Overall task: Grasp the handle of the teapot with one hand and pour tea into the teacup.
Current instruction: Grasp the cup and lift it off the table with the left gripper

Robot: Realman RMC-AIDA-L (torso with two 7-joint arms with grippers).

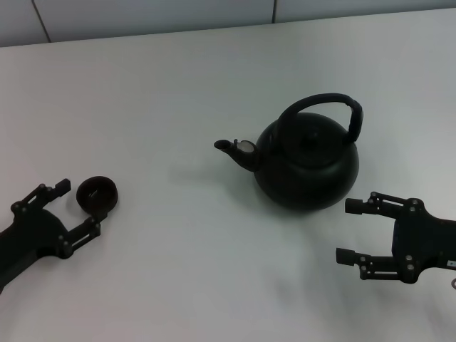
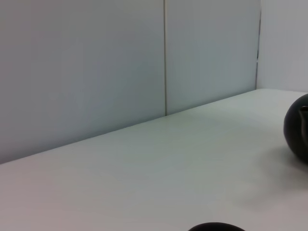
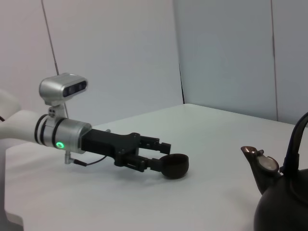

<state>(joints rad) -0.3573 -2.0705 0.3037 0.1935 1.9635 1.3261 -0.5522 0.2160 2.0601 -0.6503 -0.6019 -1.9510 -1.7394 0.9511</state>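
Note:
The matte-black teapot (image 1: 306,164) stands upright on the white table, right of centre, its spout (image 1: 231,147) pointing left. Its arched handle (image 1: 331,101) loops over the lid. The small dark teacup (image 1: 97,194) sits at the left. My left gripper (image 1: 80,206) is open, with the teacup just at its fingertips; the right wrist view shows that gripper (image 3: 160,155) beside the teacup (image 3: 174,166). My right gripper (image 1: 349,230) is open and empty, above the table just near and right of the teapot. The teapot also shows in the right wrist view (image 3: 284,207) and the left wrist view (image 2: 297,126).
The white table (image 1: 178,271) runs back to a pale panelled wall (image 1: 142,14). The left arm's wrist camera (image 3: 62,89) shows in the right wrist view. Bare table lies between the teacup and the teapot.

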